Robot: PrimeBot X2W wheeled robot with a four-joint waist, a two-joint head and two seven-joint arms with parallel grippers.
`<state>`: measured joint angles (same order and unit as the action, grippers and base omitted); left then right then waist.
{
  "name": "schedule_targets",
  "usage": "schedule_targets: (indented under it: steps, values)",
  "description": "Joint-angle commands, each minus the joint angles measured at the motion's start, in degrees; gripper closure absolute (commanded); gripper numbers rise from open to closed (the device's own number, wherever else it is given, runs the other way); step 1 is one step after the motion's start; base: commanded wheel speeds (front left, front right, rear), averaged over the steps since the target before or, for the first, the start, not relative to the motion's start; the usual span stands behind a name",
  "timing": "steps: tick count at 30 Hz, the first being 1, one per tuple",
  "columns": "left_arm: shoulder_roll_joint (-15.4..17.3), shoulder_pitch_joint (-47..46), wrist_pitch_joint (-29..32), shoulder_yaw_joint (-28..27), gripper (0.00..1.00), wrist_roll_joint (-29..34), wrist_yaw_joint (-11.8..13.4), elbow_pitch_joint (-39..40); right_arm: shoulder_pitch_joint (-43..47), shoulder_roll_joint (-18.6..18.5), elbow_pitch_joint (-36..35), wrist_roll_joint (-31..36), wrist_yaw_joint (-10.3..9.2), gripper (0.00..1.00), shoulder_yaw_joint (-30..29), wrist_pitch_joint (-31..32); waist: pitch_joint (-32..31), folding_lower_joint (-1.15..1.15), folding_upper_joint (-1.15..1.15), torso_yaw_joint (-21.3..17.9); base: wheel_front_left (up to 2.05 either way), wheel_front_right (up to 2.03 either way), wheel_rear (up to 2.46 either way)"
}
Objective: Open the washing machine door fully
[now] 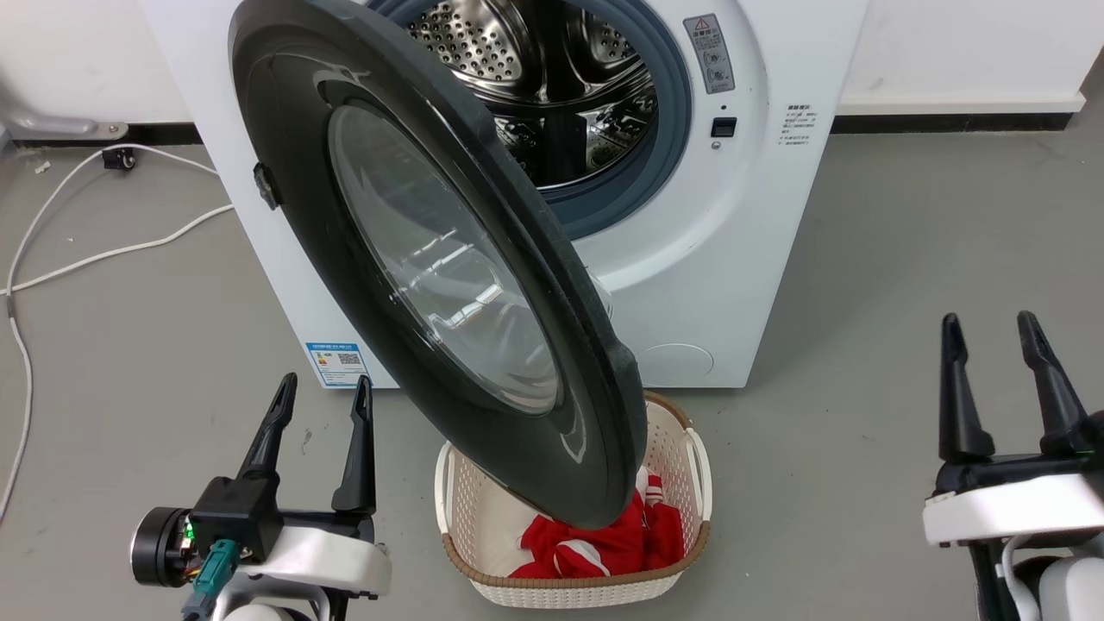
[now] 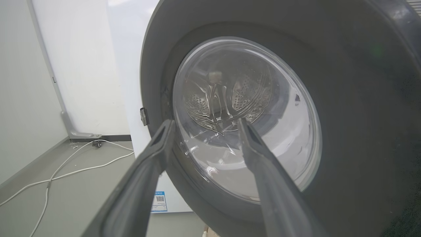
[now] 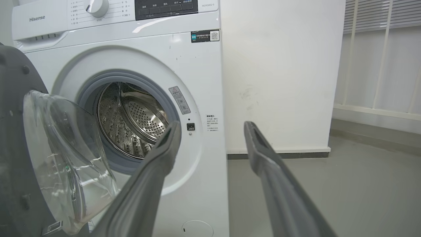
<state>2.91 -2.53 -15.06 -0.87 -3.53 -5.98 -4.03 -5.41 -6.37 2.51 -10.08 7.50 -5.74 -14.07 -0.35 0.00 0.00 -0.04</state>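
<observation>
Left tool [image 1: 326,384]: fingers spread, holding nothing, clear of the door. The washing machine door [image 1: 448,276] stands swung outward at centre. Its top edge is cut off, and it hides the left side of the drum [image 1: 552,69] and part of the basket [image 1: 694,457]. Right tool [image 1: 987,321]: fingers spread, holding nothing.

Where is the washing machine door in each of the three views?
Head view: the washing machine door slants from upper left to bottom centre, above the basket.
Left wrist view: its outer face takes the centre and right, beyond the left gripper.
Right wrist view: its inner side, with bulging glass, is at the left edge.
Shared landmark: the steel drum.
</observation>
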Motion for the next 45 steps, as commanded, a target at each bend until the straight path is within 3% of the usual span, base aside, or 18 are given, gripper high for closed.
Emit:
schedule_targets:
  steps: [1, 4, 8, 25, 26, 27, 28, 37, 45]
  values:
    - [-0.02, 0.63, -0.16, -0.3, 0.0, 0.29, 0.28, 0.12, 1.07, 0.34, -1.14, 2.22, -0.02, 0.0, 0.13, -0.17, -0.08, 0.0, 0.0, -0.03, 0.0, 0.0, 0.0]
    - [-0.02, 0.33, -0.15, -0.54, 0.0, 0.62, 0.16, 0.14, 2.88, 1.53, -4.28, 9.1, -0.03, 0.0, 0.93, -0.58, -0.2, 0.0, 0.0, -0.04, 0.0, 0.0, 0.0]
    - [-0.02, 0.1, -0.15, -0.76, 0.0, 1.15, -0.11, 0.42, 6.5, 2.98, -4.76, 13.41, -0.03, 0.0, 2.02, -0.64, -0.31, 0.0, 0.0, -0.08, 0.0, 0.0, 0.0]
    - [-0.02, 0.49, -0.15, -0.8, 0.0, 1.14, -0.44, 0.0, 6.41, 3.59, -0.45, 7.81, -0.03, 0.0, 1.91, -1.13, 0.12, 0.0, 0.0, -0.34, 0.0, 0.0, 0.0]
    - [-0.01, 0.4, -0.15, -0.73, 0.12, 0.99, -0.46, 0.01, 6.38, 3.59, -0.38, 7.77, -0.03, 0.0, 1.93, -1.14, 0.16, 0.0, 0.0, -0.3, 0.0, 0.0, 0.0]
    - [-0.01, 0.31, -0.15, -0.74, 0.91, 0.87, -0.49, 0.03, 6.37, 3.59, -0.26, 7.76, -0.03, 0.0, 1.92, -1.15, 0.16, 0.0, 0.0, -0.26, 0.0, 0.0, 0.0]
    - [-0.01, 0.25, -0.16, -0.84, 1.0, 0.78, -0.42, 0.14, 6.3, 3.59, -0.17, 7.75, -0.03, 0.0, 1.91, -1.16, 0.17, 0.0, 0.0, -0.23, 0.0, 0.0, 0.0]
    - [-0.01, -1.35, -0.15, -0.4, 1.0, 0.25, -0.06, 2.53, 6.3, 3.6, -0.2, 7.45, -0.03, 0.0, 1.63, -1.13, 0.14, 0.0, 0.0, 0.03, 0.0, 0.0, 0.0]
    - [-0.02, -3.86, -0.15, 0.08, 1.0, 0.16, 1.05, 12.29, 6.3, 3.59, -0.31, 7.15, -0.03, 0.0, 1.53, -1.12, 0.31, 0.0, 0.0, -0.2, 0.0, 0.0, 0.0]
